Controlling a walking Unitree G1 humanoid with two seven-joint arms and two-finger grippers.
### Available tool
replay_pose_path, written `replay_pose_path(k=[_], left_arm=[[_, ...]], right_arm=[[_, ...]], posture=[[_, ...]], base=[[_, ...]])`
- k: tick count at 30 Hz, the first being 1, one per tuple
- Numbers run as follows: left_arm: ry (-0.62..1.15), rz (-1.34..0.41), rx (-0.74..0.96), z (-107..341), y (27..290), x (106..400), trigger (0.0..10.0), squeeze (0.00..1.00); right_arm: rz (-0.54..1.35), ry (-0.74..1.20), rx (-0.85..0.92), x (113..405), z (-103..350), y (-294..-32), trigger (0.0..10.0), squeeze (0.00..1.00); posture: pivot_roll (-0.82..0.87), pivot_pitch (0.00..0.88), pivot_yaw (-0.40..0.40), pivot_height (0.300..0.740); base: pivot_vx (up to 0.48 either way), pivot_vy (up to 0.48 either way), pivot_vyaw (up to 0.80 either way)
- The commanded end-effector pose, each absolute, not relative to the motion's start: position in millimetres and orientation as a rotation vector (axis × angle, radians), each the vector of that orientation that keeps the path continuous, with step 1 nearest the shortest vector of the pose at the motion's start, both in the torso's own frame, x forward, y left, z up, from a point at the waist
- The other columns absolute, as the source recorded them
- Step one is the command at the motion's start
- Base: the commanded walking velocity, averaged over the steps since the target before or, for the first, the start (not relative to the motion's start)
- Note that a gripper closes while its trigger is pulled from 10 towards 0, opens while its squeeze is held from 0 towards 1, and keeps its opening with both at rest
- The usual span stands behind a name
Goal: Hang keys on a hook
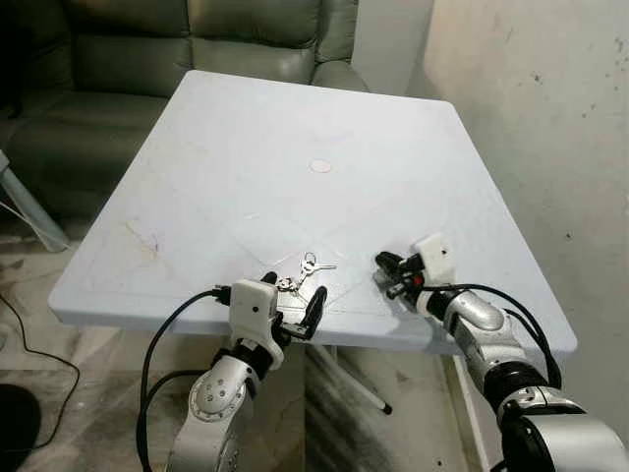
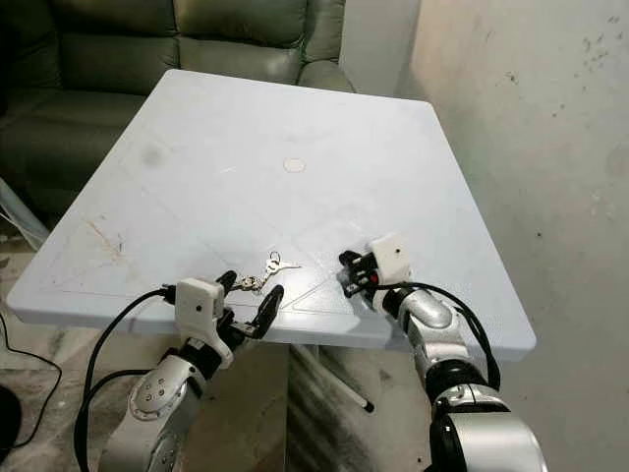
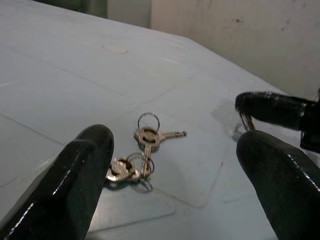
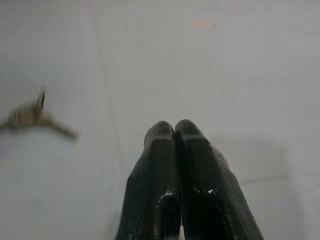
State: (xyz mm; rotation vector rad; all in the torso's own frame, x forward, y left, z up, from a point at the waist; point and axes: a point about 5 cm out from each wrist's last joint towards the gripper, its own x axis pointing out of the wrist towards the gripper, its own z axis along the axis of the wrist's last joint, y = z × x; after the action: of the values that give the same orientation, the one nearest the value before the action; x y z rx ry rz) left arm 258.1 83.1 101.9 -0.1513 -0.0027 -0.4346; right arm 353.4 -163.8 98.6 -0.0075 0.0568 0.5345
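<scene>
Keys point(image 3: 142, 155) are lying flat on the white table point(image 1: 246, 147) near its front edge, and I'm holding my left gripper point(image 1: 292, 298) just in front of them, fingers spread wide apart with the bunch sitting loose between and a little beyond the tips, one finger point(image 3: 75, 175) close beside the rings, the other point(image 3: 280, 175) well off to the side. Over on my right, my right gripper point(image 4: 174, 131) is resting low over the tabletop with its two fingers pressed together, gripping what looks like a small hook, the keys lying apart from it. Beyond the table's far edge a grey-green sofa point(image 1: 197, 39) is standing against the wall.
</scene>
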Motion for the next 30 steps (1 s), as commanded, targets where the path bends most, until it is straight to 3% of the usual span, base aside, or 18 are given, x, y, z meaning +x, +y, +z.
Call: replay_pose_path(k=[1,11,20,21,22,30], left_arm=[[-0.006,-0.422,-0.159,104.0,83.1,261.6,10.0,0.0],[-0.072,-0.354,-0.17,123.7,100.5,295.6,10.0,0.0],[-0.151,-0.27,-0.177,152.0,121.8,321.4,10.0,0.0],[-0.159,-0.258,-0.176,154.7,124.8,323.1,10.0,0.0],[-0.163,-0.245,-0.176,157.1,128.2,324.2,10.0,0.0],[-0.157,-0.207,-0.218,149.8,142.6,315.4,10.0,0.0]], right_arm=[[0.501,-0.029,0.027,362.0,118.6,-166.3,0.0,0.0],[0.347,-0.304,0.143,364.9,168.1,-185.7,0.0,0.0],[0.275,-0.394,0.187,349.5,181.9,-186.5,0.3,0.0],[0.268,-0.395,0.191,346.8,182.2,-185.8,4.1,0.0],[0.254,-0.395,0.196,343.2,181.1,-185.1,10.0,0.0],[0.158,-0.31,0.16,316.3,150.9,-180.1,10.0,0.0]], posture=[[0.09,0.098,-0.112,0.74],[0.08,0.068,-0.105,0.74],[0.05,0.043,-0.082,0.74],[0.05,0.04,-0.079,0.74],[0.05,0.04,-0.079,0.74],[0.04,0.017,-0.064,0.74]], base=[[0.0,0.0,0.0],[0.0,0.0,0.0],[0.0,0.0,0.0],[0.0,0.0,0.0],[0.0,0.0,0.0],[0.0,0.0,0.0]])
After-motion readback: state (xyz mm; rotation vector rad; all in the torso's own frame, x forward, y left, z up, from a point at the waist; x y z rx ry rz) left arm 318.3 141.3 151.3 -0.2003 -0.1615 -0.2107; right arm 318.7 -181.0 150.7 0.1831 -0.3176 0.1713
